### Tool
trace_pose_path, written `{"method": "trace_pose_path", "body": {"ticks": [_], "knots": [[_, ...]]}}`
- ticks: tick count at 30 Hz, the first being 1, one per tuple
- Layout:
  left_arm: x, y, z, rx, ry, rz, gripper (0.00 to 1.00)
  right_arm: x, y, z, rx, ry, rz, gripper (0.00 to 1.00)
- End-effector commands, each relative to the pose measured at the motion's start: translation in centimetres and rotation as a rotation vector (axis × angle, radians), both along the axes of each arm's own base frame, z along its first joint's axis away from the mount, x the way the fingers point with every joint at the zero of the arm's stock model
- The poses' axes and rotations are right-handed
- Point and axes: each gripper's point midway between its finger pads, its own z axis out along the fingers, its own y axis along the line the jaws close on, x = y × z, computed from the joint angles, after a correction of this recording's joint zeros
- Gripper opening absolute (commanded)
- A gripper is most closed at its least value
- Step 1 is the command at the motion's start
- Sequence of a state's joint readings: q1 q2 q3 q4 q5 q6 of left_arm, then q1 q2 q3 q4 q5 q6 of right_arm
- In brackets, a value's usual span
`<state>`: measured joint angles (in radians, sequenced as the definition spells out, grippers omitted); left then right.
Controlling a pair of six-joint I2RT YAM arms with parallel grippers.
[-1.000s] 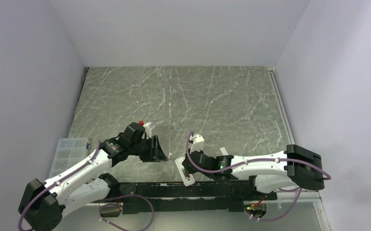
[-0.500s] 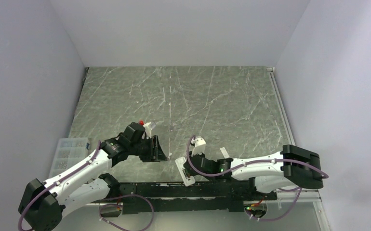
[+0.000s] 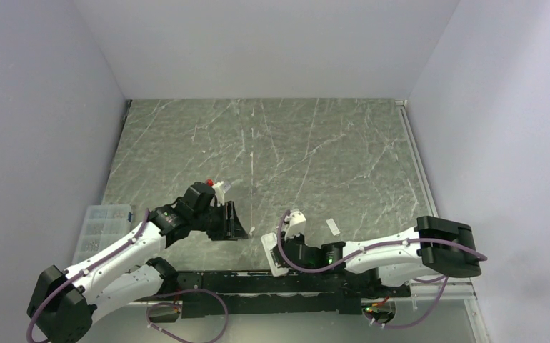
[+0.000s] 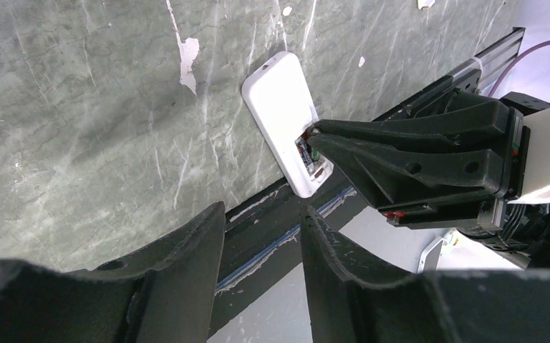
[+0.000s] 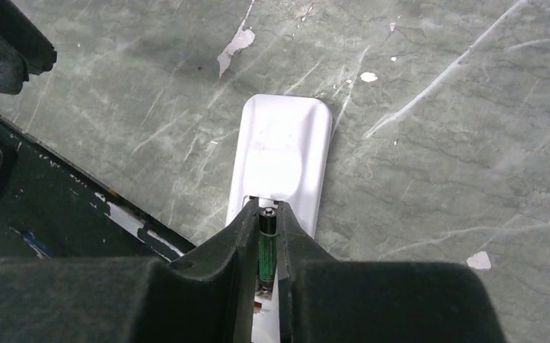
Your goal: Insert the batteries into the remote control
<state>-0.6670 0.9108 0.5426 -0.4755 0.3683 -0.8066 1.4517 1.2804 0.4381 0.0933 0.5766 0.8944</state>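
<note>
far left, a clear parts box (image 3: 102, 227) sits off the table (image 3: 293, 143) edge and plays no part here. next comes my left gripper (image 4: 263, 214), hanging above the marble with its jaws apart and nothing between them; it looks down and across at the work without touching it. just to its right lies the remote (image 5: 286, 150), face down with its plain white back up, close against the black rail (image 3: 258, 282) at the near edge, its long axis running at a slant away from that rail. the battery bay at its near end is open and i can make out metal contacts inside. my right gripper (image 5: 268, 211) is right on that end, fingertips at the mouth of the bay, parting over a battery (image 5: 267, 239), a dark green cell already lying in it. what matters is the line-up: the cell's long axis runs along the remote's own length, and the bay sits directly under and just ahead of the fingertips, so i judge the next move is a short press down and in, with the right arm plainly the nearer one. i cannot see a second cell. further right a small white sliver (image 3: 333, 226) lies alone, perhaps the bay cover.
</note>
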Motion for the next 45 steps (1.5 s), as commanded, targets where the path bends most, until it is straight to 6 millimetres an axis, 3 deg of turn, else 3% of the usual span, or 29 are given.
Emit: {"method": "trace_pose_path", "body": {"ticks": [1, 9, 17, 23, 28, 37, 45], "knots": [[0.1, -0.3, 0.6, -0.03, -0.023, -0.006, 0.49, 0.0, -0.1, 0.7, 0.022, -0.024, -0.034, 0.17], [0.2, -0.4, 0.6, -0.032, -0.023, -0.008, 0.49, 0.4, 0.0, 2.6, 0.038, -0.068, -0.051, 0.35], [0.1, -0.9, 1.0, -0.057, -0.021, -0.027, 0.49, 0.9, 0.5, 5.9, 0.051, -0.117, -0.052, 0.4], [-0.4, -1.5, 0.2, -0.085, 0.005, -0.049, 0.45, 1.4, 0.1, 6.0, -0.089, -0.104, -0.071, 0.27], [0.5, -2.5, -0.8, -0.087, 0.012, -0.055, 0.46, 1.2, 0.7, 5.8, -0.118, -0.081, -0.032, 0.18], [2.6, -6.0, -2.4, -0.101, 0.053, -0.15, 0.51, 0.7, -0.6, 4.1, -0.176, -0.013, -0.036, 0.15], [3.7, -7.4, -3.8, -0.042, 0.039, -0.209, 0.52, 0.0, -0.8, 3.6, -0.139, 0.052, -0.019, 0.15]]}}
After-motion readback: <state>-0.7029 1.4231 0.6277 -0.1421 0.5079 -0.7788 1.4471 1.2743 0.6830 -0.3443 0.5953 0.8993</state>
